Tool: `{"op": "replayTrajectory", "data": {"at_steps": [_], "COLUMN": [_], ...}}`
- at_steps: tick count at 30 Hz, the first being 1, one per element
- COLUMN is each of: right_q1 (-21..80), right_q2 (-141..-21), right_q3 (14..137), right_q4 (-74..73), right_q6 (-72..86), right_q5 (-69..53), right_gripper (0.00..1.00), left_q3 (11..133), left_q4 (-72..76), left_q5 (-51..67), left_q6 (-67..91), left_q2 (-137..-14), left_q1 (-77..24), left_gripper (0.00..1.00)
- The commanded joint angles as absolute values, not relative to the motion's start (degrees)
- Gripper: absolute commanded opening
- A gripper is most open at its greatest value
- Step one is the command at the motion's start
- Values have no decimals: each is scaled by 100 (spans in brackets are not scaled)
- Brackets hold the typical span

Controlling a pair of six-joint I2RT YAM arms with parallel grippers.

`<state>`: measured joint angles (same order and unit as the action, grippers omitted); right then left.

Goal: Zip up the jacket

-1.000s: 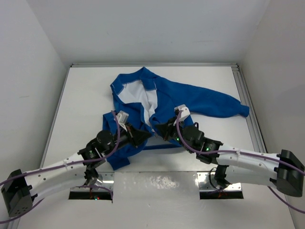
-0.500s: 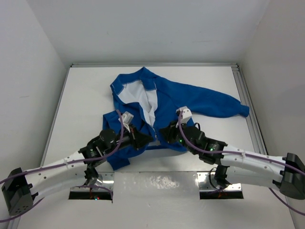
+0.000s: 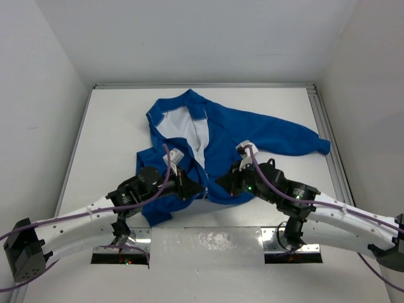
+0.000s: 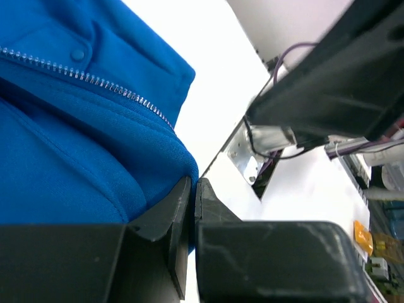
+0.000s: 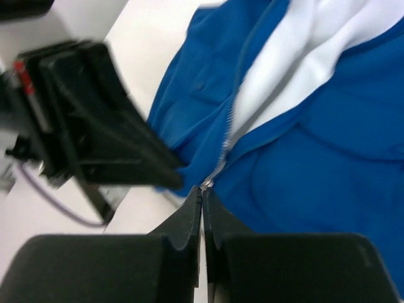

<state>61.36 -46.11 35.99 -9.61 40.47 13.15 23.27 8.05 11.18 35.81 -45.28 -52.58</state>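
Note:
The bright blue jacket (image 3: 252, 132) lies in the middle of the white table, collar at the far side, white lining (image 3: 196, 132) showing where the front is open. My left gripper (image 3: 194, 188) is shut on the jacket's bottom hem (image 4: 158, 151) beside the zipper teeth (image 4: 95, 79). My right gripper (image 3: 221, 183) is just to its right, shut on nothing, a little clear of the lower end of the zipper (image 5: 230, 126). The left gripper body (image 5: 95, 120) shows close by in the right wrist view.
One sleeve (image 3: 303, 142) stretches right toward the aluminium rail (image 3: 328, 136). White walls close in the table on the left, back and right. Metal mounting plates (image 3: 120, 254) sit at the near edge by the arm bases.
Both grippers have shifted a little toward the near edge and to the right, staying close together at the jacket's bottom. The lower hem has bunched up there.

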Motion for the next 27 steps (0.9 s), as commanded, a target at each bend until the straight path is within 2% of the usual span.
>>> {"op": "replayTrajectory", "data": {"at_steps": [1,6,8,9,11,12,15,16,23,27], "right_q1": [6275,6923,7371,7539,8259,8505,9088,9088,9035,8930], "right_q2": [-4605,-4903,-5070,-5324,-5571,-5685,-6055,-6099,-5993,-6336], "right_q3": [3411,3480,3568,3725,3884,3920,4139,4148,3823,4086], "right_q4": [-985,-1072,-1107,-1255,-1292,-1275,-1449,-1476,-1002,-1133], "right_q6": [4333,3510,3148,2772,2349,1964,1923,2029,3014,3347], "right_q5": [422,1245,1458,1842,2475,3227,3971,4034,4640,4781], "right_gripper": [0,0,4,11,16,20,50,53,54,44], "left_q3": [2575,2698,2760,2760,2769,2760,2603,2567,2470,2558], "left_q4": [870,468,274,238,255,272,439,587,642,641], "left_q5": [1450,1459,1363,1240,1213,1230,1274,1327,1371,1459], "left_q6": [3586,3779,3901,3946,4051,4069,4183,4218,4237,4184], "left_q2": [-4597,-4834,-4860,-4852,-4869,-4869,-4887,-4869,-4763,-4843], "left_q1": [-5203,-5115,-5107,-5080,-5019,-4992,-4940,-4931,-4922,-4913], "left_gripper": [0,0,0,0,0,0,0,0,0,0]}}
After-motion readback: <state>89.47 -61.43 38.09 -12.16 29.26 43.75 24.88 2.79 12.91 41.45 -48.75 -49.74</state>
